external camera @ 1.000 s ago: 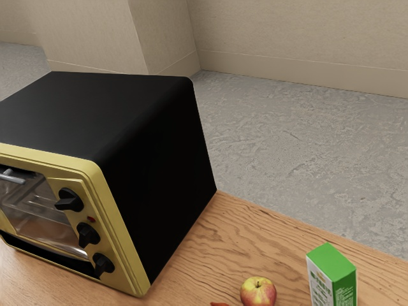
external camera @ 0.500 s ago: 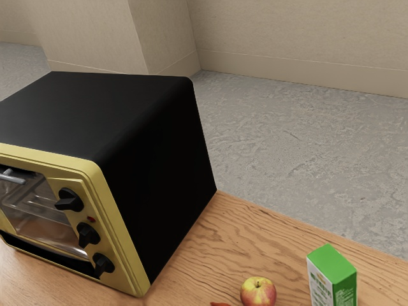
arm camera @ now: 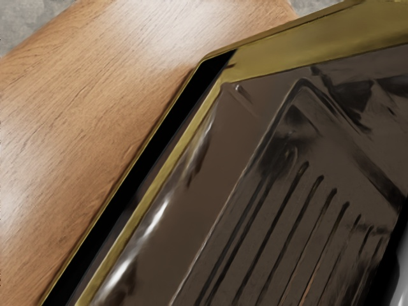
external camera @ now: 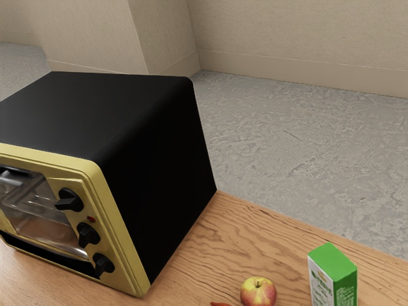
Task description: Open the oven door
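A: "Jaws?"
B: "Wide, narrow or holding, can't tell. Skip."
A: "Big stuff first."
B: "Table, glossy wavy-grain wood. On it, oven: boxy, satin black shell, rounded edges, yellow front."
A: "Target?"
B: "Oven door, front of oven, shiny see-through glass. Ajar or flush, unclear. Step's probably handle work, start of pull. Next: secure handle, then swing door outward on its hinge, likely downward."
A: "Smaller?"
B: "Green-white carton, crisp corners, upright. 1 red-yellow apple, round, beside it. 3 chunky black knobs. 1 red dot."
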